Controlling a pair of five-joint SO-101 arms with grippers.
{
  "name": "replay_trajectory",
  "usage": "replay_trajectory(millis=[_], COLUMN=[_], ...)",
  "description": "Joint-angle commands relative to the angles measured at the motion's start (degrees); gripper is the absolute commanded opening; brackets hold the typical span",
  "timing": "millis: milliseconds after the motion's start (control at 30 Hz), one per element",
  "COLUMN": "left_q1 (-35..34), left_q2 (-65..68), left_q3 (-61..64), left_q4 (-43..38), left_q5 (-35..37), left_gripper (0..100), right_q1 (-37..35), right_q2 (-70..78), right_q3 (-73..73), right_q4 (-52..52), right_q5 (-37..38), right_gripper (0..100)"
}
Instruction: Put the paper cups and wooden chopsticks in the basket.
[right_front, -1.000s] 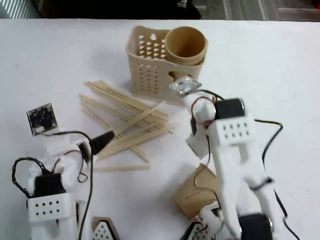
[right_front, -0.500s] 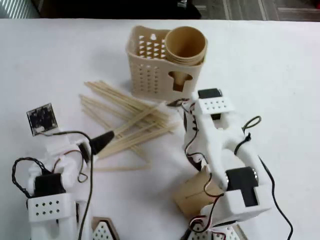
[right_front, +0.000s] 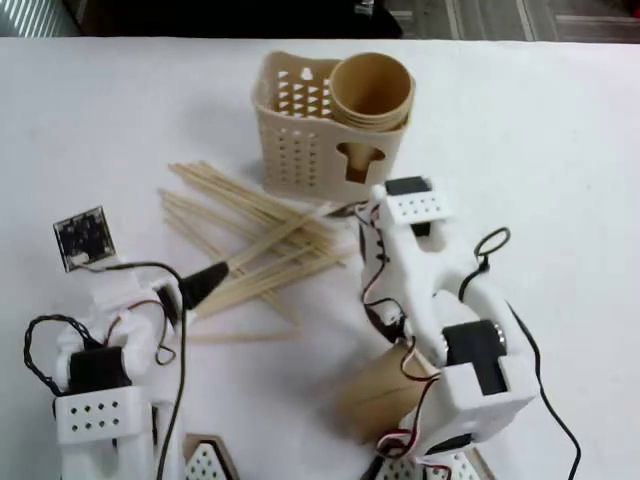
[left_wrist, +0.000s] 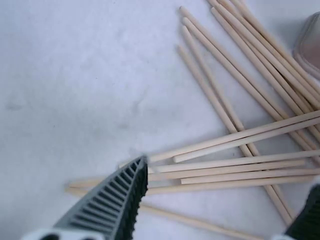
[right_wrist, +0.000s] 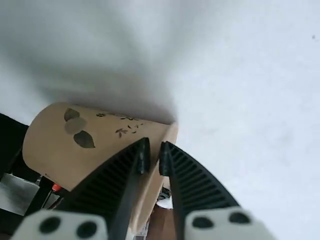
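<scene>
The right gripper (right_wrist: 152, 152), jaws narrowed to a slit and seemingly pinching the rim of the paper cup (right_wrist: 85, 145) lying sideways by that arm's base, has the basket (right_front: 300, 150) well ahead, farther up the table.

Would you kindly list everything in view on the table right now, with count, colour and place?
table: one, white, under everything.
basket: one, beige, perforated, upright at the far middle of the table.
stacked paper cups: one nested stack, count unclear, tan, standing in the basket's right part.
lying paper cup: one, tan with a leaf print, on its side on the table by the right arm.
wooden chopsticks: a dozen or so, pale wood, scattered on the table in front of the basket and to its left.
left gripper: one, black fingers, open, above the chopsticks.
right gripper: one, black fingers, apparently shut on the lying paper cup's rim.
</scene>
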Motion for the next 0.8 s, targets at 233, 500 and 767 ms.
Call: replay_trajectory(millis=[233,500,767], left_q1=[-0.2,-0.4,-0.3], left_q2=[-1.5,-1.5,-1.5], left_q3=[-0.2,-0.2,-0.2], left_q4=[-1.2,-1.2,-1.2], left_q5=[0.5,0.5,0.5], left_gripper=[46,46,46], right_q1=[-6.1,-2.6,13.8], right_q2=[-25.6,-30.5,-30.8], right_q3=[-0.2,-0.4,-0.2], right_q4=[1.0,1.0,0.8], right_q5=[0.1,0.7,26.6], right_gripper=[1.8,1.8,1.8])
